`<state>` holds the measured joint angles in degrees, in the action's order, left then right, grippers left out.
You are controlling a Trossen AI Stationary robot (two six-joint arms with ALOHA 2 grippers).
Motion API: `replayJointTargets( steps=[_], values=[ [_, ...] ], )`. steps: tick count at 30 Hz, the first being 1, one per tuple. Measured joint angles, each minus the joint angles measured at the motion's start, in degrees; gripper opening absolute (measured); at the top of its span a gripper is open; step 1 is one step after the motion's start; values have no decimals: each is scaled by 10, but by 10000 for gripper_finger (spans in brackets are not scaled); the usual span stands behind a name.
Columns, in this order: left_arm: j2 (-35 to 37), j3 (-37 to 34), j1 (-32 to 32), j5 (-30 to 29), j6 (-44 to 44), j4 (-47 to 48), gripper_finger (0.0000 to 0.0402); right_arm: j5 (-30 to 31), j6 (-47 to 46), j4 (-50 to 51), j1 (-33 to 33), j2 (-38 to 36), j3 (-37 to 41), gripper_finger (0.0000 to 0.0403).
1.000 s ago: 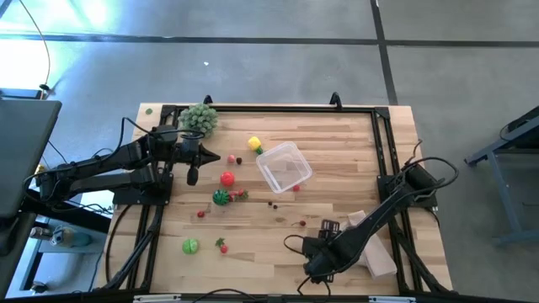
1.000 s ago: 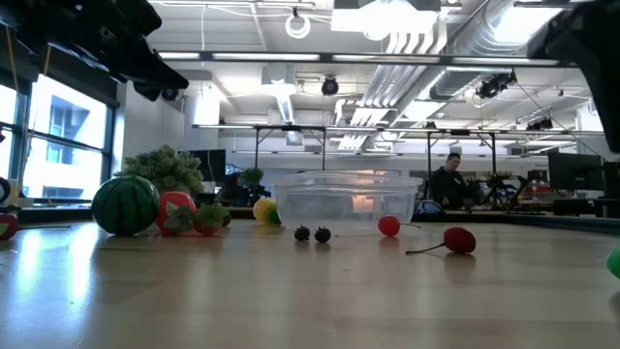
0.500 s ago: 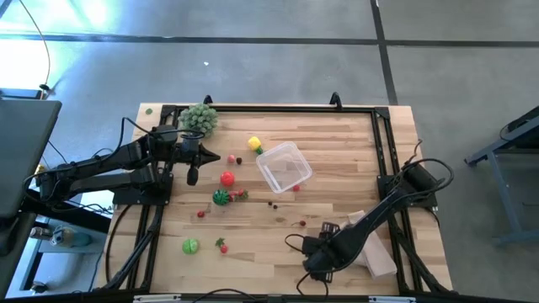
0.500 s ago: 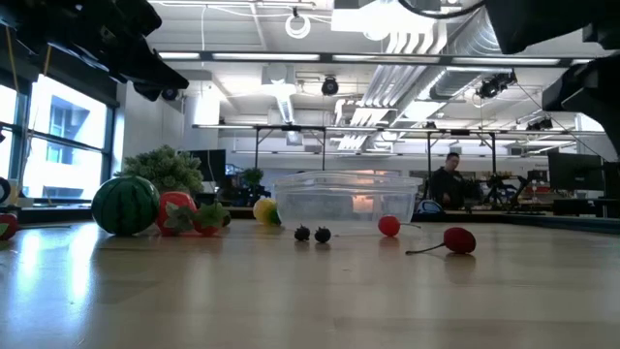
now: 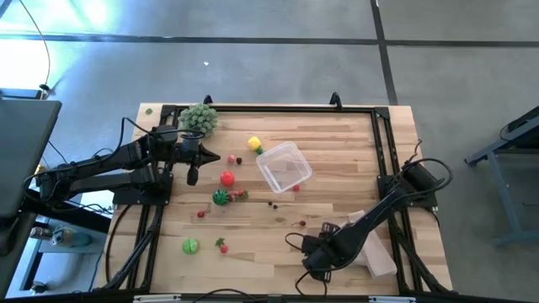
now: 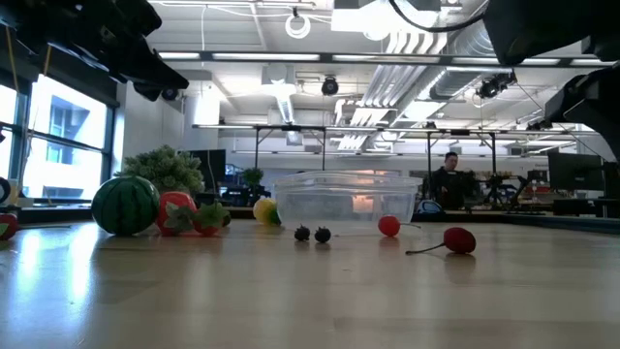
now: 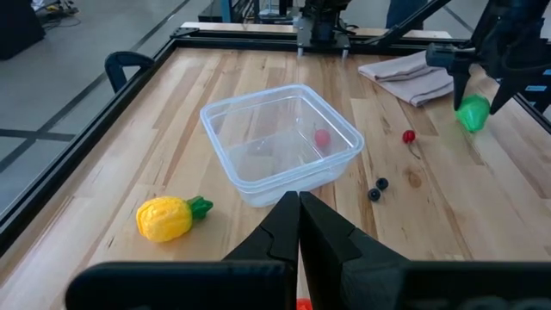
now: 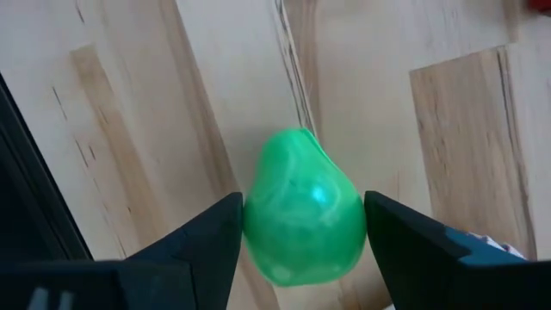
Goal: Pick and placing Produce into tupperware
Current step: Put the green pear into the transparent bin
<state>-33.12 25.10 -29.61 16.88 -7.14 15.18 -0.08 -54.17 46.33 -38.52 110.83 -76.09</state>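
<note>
High view: my right gripper (image 5: 330, 229) sits near the table's front edge, beside the cloth (image 5: 375, 252) and well apart from the tupperware (image 5: 274, 150) at mid-table. The arm has shifted only slightly over the last second. My left gripper (image 5: 212, 157) waits at the left side, pointing toward the tupperware. Most of the produce lies loose between the 2 arms.

Low view: a second ago a bit of green showed on the wood at the far right edge; now it is gone, though I judge the pear is still on the table. The tupperware (image 6: 349, 199) stands in the middle, with a cherry (image 6: 458, 239) in front of it to the right and a watermelon (image 6: 125, 205) off to the left.

Left wrist view: my left fingers (image 7: 284, 226) are pressed together with nothing between them. Past them is the tupperware (image 7: 258, 97), with a yellow fruit (image 7: 165, 217) just beside it. Farther off, the right gripper (image 7: 482, 95) stands part open around the green pear (image 7: 473, 114) on the wood.

Right wrist view: the pear (image 8: 304, 207) fills the gap between my 2 fingers (image 8: 215, 237), which stand on both sides of it, not yet closed, with bare planks below.

So the pick is not done yet. The grip, the lift and the carry to the tupperware are what remain for this piece, and the pear's rounded sides could slip if I swing fast.
</note>
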Motion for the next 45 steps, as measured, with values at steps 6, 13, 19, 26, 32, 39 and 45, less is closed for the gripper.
replayJointTargets(
  steps=[6, 13, 19, 26, 32, 39, 45],
  values=[
    [0, 0, 0, 0, 0, 0, 1, 4, 1, 1, 3, 1, 0, 225],
    [0, 0, 0, 0, 0, 0, 1, 27, -11, -1, -2, 1, 1, 225],
    [0, 0, 0, 0, 0, 0, 1, 34, -15, -1, -2, 1, 1, 225],
    [0, 0, 0, 0, 0, 0, 1, 34, -39, 6, -2, 1, 1, 225],
    [0, 0, 0, 0, 0, 0, 1, 35, -38, 6, -2, 1, 1, 225],
    [0, 0, 0, 0, 0, 0, 1, 35, -39, 1, -2, 2, 1, 230],
    [0, 0, 0, 0, 0, 0, 1, 41, -45, 6, -1, 5, 4, 267]
  ],
)
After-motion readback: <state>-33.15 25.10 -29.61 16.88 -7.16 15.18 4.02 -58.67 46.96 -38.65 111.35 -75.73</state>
